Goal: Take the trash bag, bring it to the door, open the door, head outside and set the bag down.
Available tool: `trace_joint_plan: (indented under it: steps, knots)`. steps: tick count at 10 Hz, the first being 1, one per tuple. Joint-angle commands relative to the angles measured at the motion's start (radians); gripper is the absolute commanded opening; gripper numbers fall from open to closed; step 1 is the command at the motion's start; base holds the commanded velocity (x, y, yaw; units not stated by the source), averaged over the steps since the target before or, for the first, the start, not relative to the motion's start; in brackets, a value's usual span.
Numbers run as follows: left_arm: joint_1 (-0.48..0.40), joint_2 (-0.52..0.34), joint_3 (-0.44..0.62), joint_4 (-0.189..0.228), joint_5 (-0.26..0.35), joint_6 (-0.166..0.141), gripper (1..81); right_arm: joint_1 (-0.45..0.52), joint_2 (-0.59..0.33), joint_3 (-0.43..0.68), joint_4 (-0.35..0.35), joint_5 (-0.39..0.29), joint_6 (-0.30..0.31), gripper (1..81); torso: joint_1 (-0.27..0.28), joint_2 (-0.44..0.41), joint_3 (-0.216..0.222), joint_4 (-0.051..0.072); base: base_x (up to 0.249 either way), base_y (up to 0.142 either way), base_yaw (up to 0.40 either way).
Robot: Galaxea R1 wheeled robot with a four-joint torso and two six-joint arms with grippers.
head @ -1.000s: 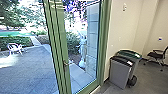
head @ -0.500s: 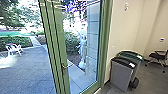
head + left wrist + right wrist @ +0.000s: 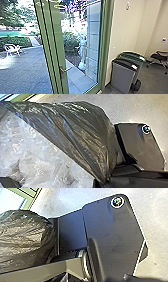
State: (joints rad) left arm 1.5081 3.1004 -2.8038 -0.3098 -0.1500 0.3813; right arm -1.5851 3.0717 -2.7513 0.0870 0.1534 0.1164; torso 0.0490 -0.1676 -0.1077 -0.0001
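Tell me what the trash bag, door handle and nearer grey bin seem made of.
Trash bag: thin, glossy dark plastic film, by its creases and highlights.
Door handle: probably metal, satin or polished; its lever looks pale and bright.
Nearer grey bin: likely moulded plastic, matte, by its smooth, dull side.

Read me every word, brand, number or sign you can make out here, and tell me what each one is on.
No text can be read in these pictures.
Pale patch on the black bin lid: too blurred to read.
Pale patch on the green bin lid: too blurred to read.
Small dark mark on the wall: too small to tell.
Trash bag: no lettering I can make out.
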Motion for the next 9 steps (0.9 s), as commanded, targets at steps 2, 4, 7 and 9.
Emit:
trace_joint_plan:
  steps: [2,4,7,9]
  knots:
    - [-0.055,0.006,0.000,0.011,0.050,0.005,1.0,0.053,0.008,0.004,-0.004,-0.046,-0.003,81.1,0.000,0.000,0.000,0.000,0.146,0.000,0.000]
    - [-0.055,0.006,0.001,0.012,0.050,0.005,1.0,0.055,0.009,0.004,-0.006,-0.049,-0.003,81.1,0.000,0.000,0.000,0.000,0.143,0.000,0.000]
    - [-0.055,0.006,0.000,0.012,0.050,0.005,1.0,0.056,0.012,0.004,-0.006,-0.051,-0.003,81.1,0.000,0.000,0.000,0.000,0.130,0.000,0.000]
    - [-0.055,0.005,0.000,0.012,0.050,0.005,1.0,0.058,0.012,0.004,-0.006,-0.051,-0.003,81.1,0.000,0.000,0.000,0.000,0.106,0.000,0.000]
